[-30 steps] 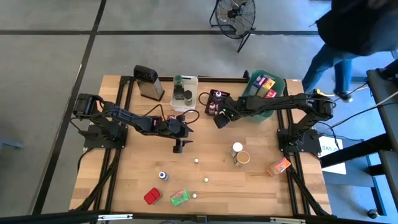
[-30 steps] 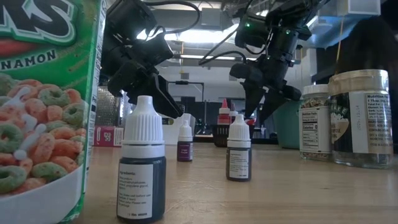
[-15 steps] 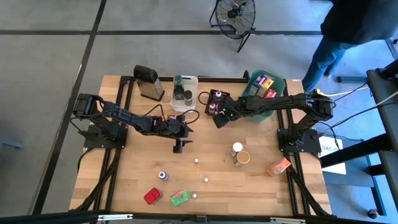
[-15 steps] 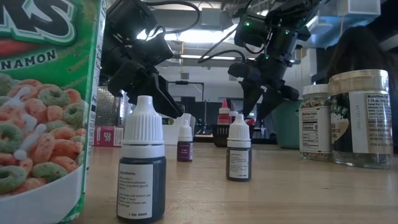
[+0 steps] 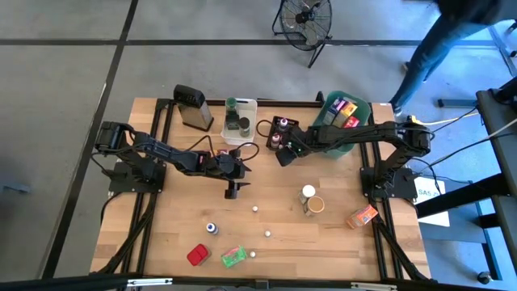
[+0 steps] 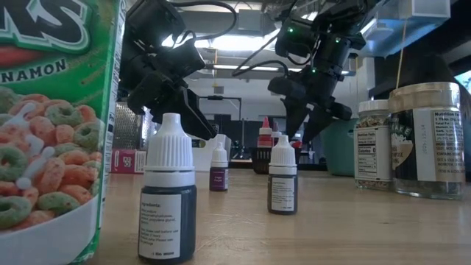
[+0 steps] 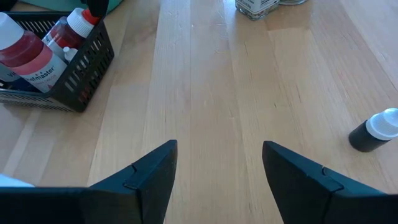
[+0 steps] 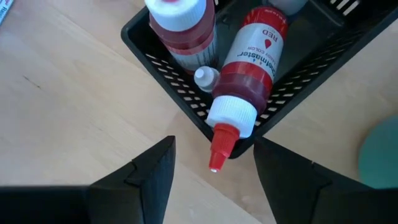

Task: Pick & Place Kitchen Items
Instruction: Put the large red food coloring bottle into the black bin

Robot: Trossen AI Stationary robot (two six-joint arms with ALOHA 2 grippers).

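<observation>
Here, operator, is what you have on the table.
Left gripper (image 7: 219,180): fingers spread apart, holding nothing, above bare wood near the table's middle (image 5: 283,234).
Right gripper (image 8: 212,174): fingers parted, empty, just above the black basket (image 8: 186,106) at the table's back.
Basket contents: a red-capped bottle (image 8: 239,87) leaning with its tip over the rim, a white-capped red bottle (image 8: 181,28), a tiny white-capped bottle (image 8: 205,78).
Loose items: two jars (image 5: 310,199) right of centre, small dropper bottles (image 6: 282,175) scattered, green cereal packet (image 5: 233,256) and red packet (image 5: 197,255) at the front edge, orange packet (image 5: 361,217) at the right.
</observation>
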